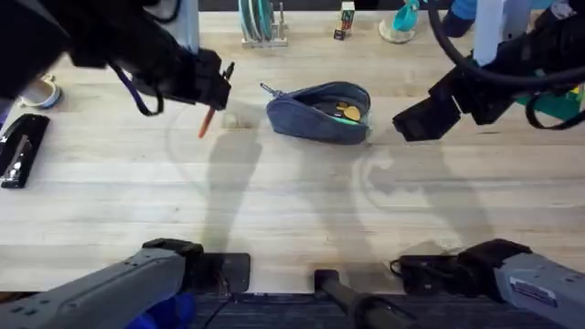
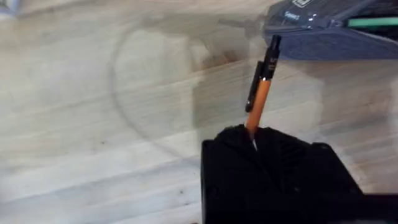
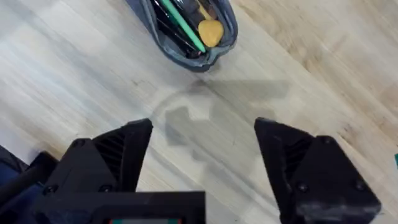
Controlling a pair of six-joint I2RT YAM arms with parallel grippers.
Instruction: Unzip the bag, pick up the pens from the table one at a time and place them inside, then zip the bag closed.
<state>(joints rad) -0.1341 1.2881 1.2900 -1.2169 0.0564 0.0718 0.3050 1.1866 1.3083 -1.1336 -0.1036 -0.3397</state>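
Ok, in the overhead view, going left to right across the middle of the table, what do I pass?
Black stapler → left tool holding the orange pen → open grey-blue pencil pouch with the green pen inside → right tool, open and empty.

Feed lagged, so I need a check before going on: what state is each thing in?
bag: unzipped, lying on the table
green pen: inside the bag
orange pen: held off the table by the left gripper
right gripper: open, empty, beside the bag
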